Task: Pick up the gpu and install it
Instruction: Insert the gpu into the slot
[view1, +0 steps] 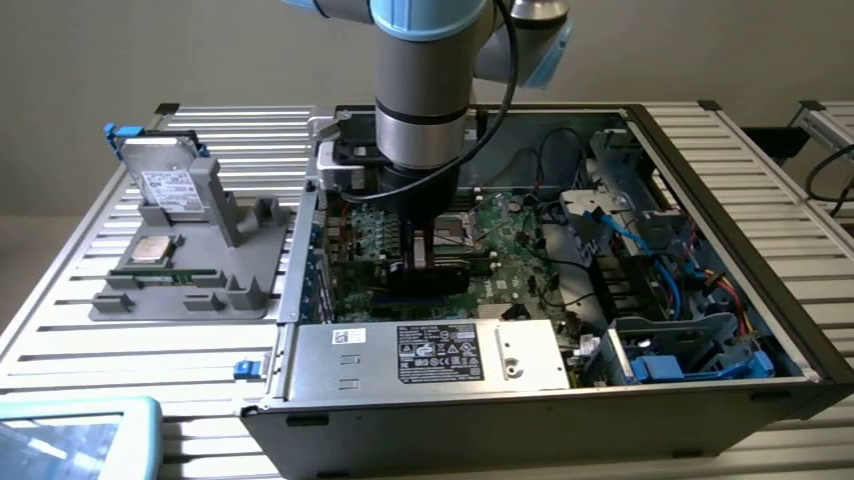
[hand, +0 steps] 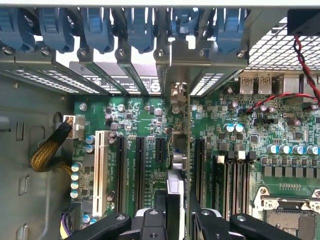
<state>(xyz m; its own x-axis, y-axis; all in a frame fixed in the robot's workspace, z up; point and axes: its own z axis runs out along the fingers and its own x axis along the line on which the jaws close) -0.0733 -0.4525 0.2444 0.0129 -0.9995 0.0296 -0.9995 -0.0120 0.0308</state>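
As I look along the wrist view, the fingers (hand: 150, 222) are partly closed and clamped on the gpu (hand: 176, 167), one black pad against each face of the card. The gpu stands on edge between them, so it shows as a thin strip. It runs from the fingers to its silver end bracket (hand: 176, 92), which sits at the rear slot openings of the computer case (view1: 534, 425). Blue latches (hand: 95, 30) line that rear wall.

The card is directly over the green motherboard (hand: 135, 112), in line with the gap between the black expansion slots (hand: 160, 150). I cannot tell whether its lower edge is seated in a slot. A white slot (hand: 101, 167) lies further off to one side, near a yellow braided cable (hand: 47, 155). A processor socket (hand: 290, 215) lies on the other side.

In the exterior view the arm (view1: 424, 90) reaches straight down into the open case, with the gpu's black cooler showing at its tip above the board. A labelled power supply (view1: 427, 355) fills the near part of the case.

On the desk (view1: 80, 330), at the exterior view's left and well apart from the fingers, is a grey holder (view1: 254, 250). It carries a tilted silver hard drive (view1: 171, 185), a narrow memory stick (view1: 160, 272) and a processor chip (view1: 154, 248).
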